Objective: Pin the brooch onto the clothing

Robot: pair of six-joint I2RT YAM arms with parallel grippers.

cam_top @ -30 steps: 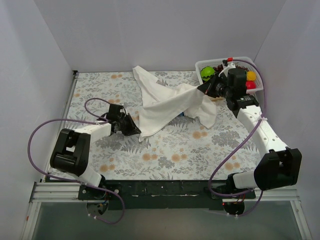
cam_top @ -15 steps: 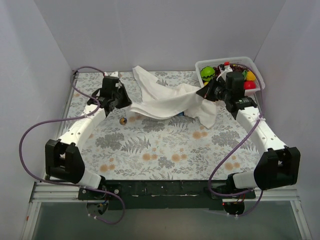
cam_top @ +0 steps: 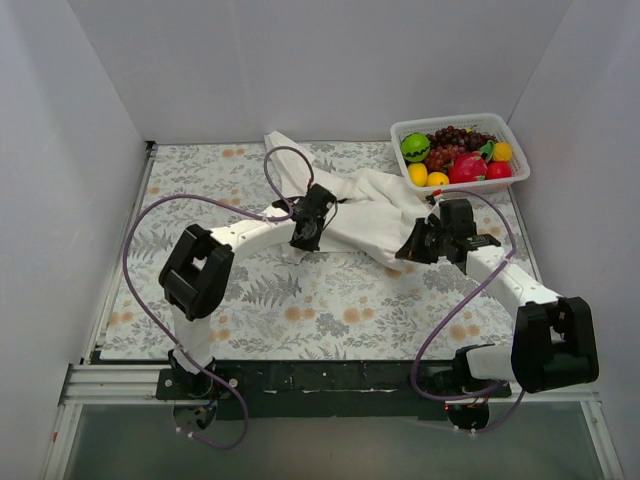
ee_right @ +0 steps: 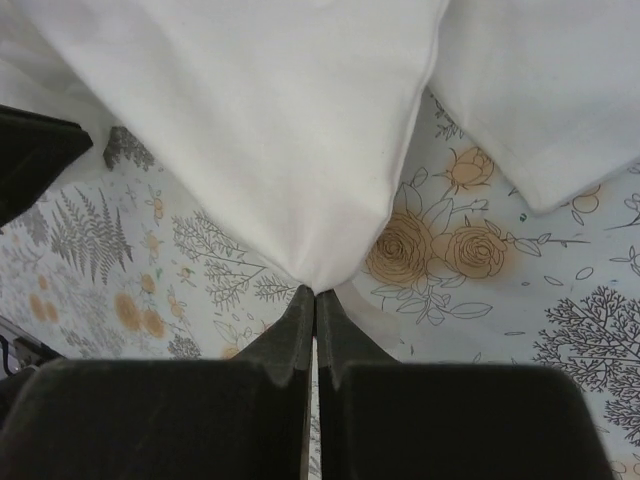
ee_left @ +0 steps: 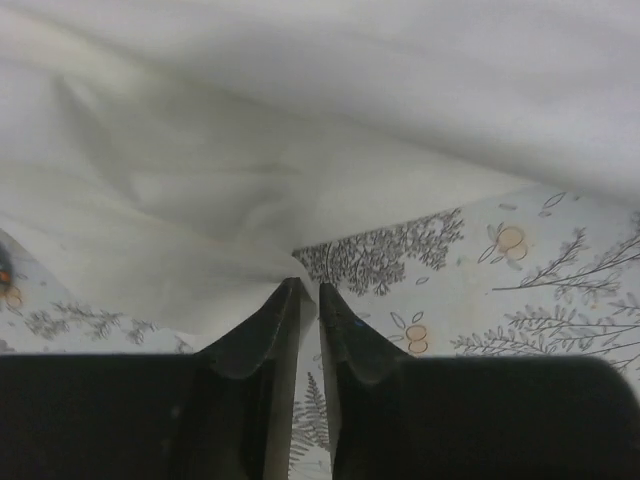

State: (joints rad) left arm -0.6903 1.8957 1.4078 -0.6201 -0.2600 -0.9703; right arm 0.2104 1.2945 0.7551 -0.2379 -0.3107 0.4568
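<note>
The T-shirt [cam_top: 372, 208] is found bunched on the tabletop [cam_top: 330, 300], near the fruit basket [cam_top: 512, 133]. Its near-left edge is being let go by the opening left hand [ee_left: 308, 292]. A right-side corner is pinched by the closed right hand [ee_right: 315, 294].

We see two arms built of white shells joined by blocky black housings: the left arm [cam_top: 248, 232] and the right arm [cam_top: 512, 287]. A purple cable [cam_top: 127, 270] loops loosely beside each, from base to wrist. Both bases bolt to a black rail [cam_top: 320, 376] at the near edge. Our left fingers [ee_left: 262, 335] and right fingers [ee_right: 283, 338] are matte black, tapering to thin tips.
</note>
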